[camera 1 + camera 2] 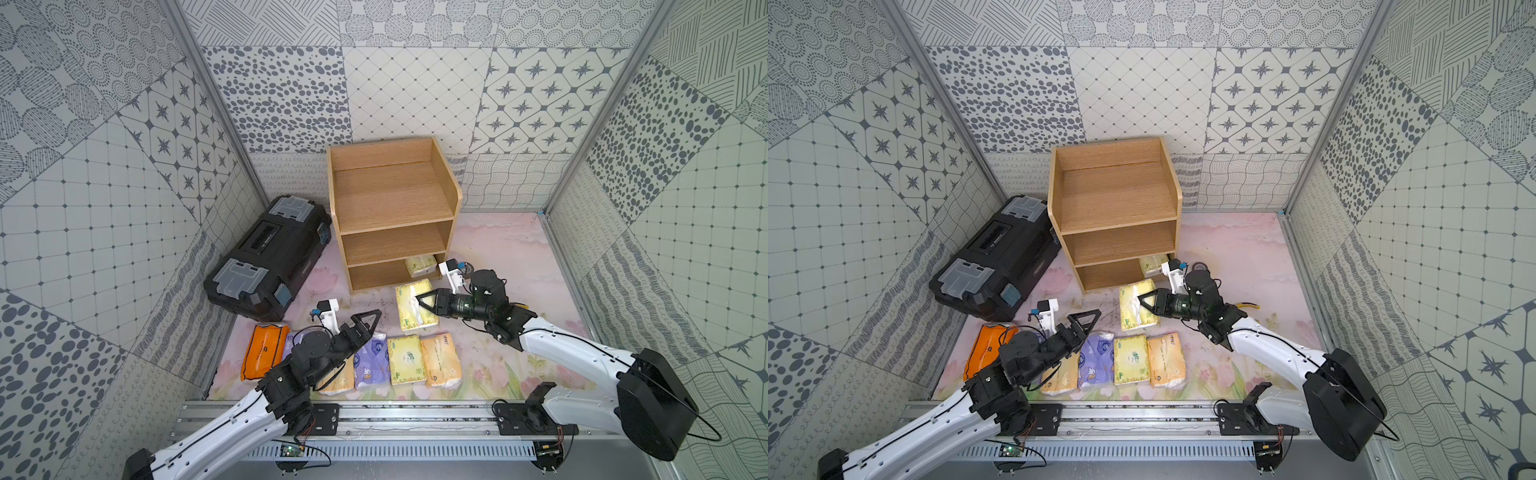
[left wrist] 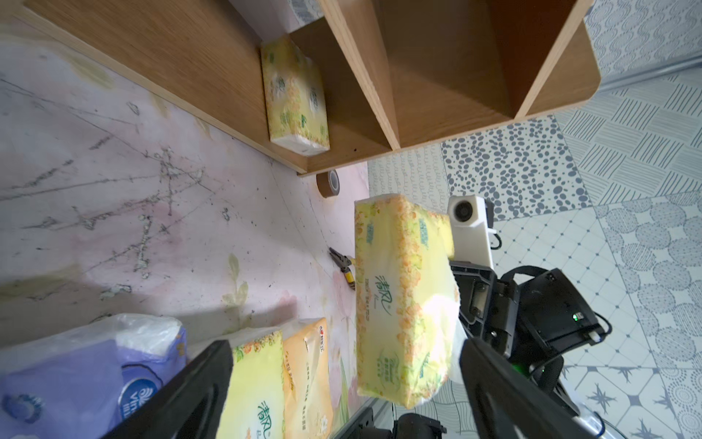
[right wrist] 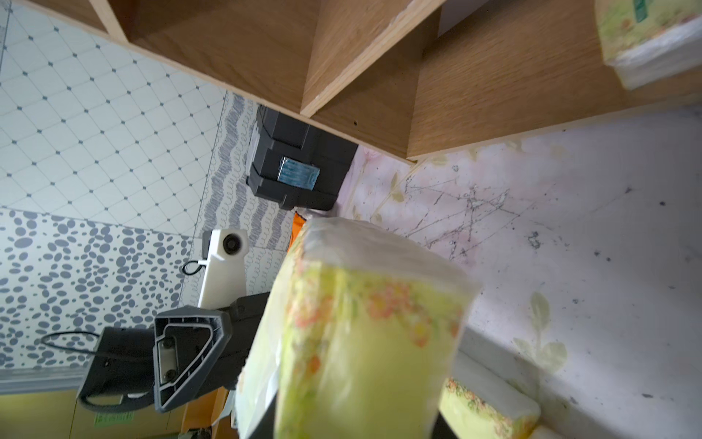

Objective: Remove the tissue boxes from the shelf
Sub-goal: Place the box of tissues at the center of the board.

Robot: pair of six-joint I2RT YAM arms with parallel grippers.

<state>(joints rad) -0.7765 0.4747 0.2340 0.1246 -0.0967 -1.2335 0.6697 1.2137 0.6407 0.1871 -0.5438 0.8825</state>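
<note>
Shelf (image 1: 390,208) sits at the back edge of the table (image 1: 503,249), with the black toolbox (image 1: 266,257) just left of it. One green-yellow pack (image 1: 420,266) is in the bottom tier, right end. My right pincer (image 1: 420,302) is clamped across a matching pack (image 1: 409,318) just in front of the shelf, long axis running back-to-front. My left pincer (image 1: 368,326) gapes wide, holding nothing, over the row of packs (image 1: 406,359) along the front edge. Tape roll (image 2: 327,183) sits by the shelf's right corner.
</note>
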